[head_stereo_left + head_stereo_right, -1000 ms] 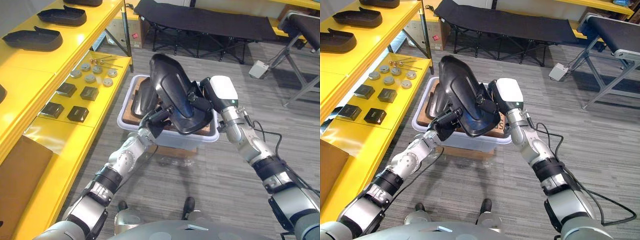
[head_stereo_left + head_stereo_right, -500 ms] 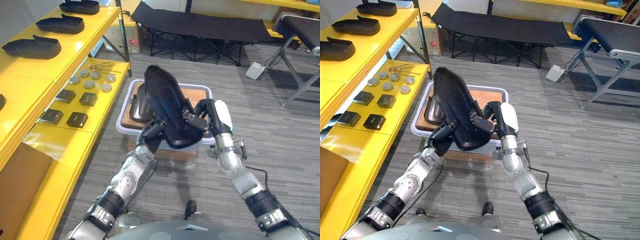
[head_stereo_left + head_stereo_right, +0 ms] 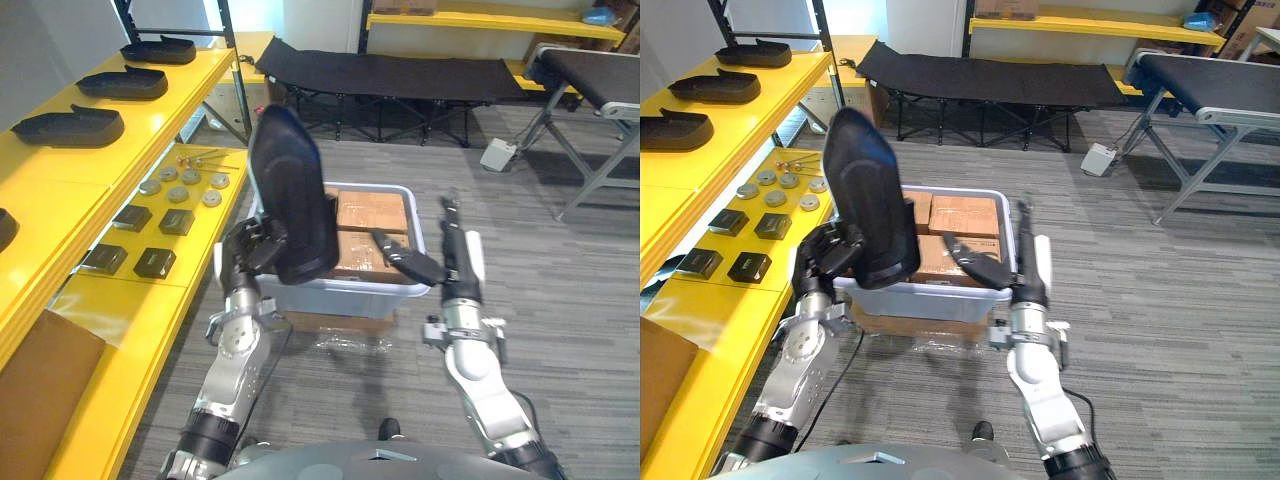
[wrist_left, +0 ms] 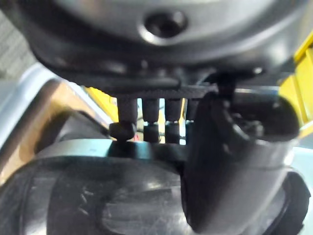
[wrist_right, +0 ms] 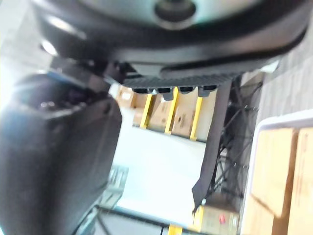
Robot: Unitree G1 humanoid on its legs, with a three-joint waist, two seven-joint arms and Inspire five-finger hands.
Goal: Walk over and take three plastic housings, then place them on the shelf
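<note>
Our left hand (image 3: 252, 250) alone grips the tall housing (image 3: 290, 195) by its lower edge, upright over the grey bin (image 3: 330, 292); our right hand (image 3: 458, 262) stands open, clear of it. Top-heavy, we reckon, it could pivot and slip as we turn, or clip the yellow shelf (image 3: 120, 150) farther left.

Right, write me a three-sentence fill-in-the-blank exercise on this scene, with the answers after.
1. The housing gripped upright in the left robot hand is coloured ___.
2. The right robot hand is ___, with straight fingers holding nothing.
3. The shelf on the robot's left is coloured ___.

Missing words: black; open; yellow.
</note>
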